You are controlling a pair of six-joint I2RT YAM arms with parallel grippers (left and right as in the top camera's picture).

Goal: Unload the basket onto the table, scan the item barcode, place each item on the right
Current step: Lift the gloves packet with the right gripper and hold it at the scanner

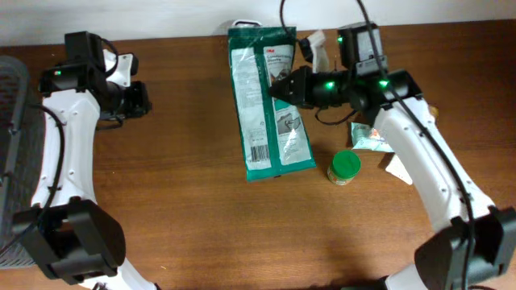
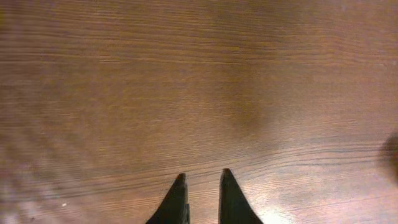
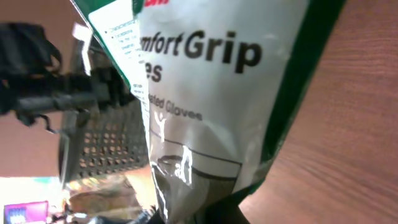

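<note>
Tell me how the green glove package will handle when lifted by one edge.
The glove package is a thin plastic bag, so it will probably sag and fold. Its film looks glossy in the right wrist view, so it may slip in the right gripper. It looks flat, so likely light.

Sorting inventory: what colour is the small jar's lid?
The lid is green, clearest in the overhead view.
</note>
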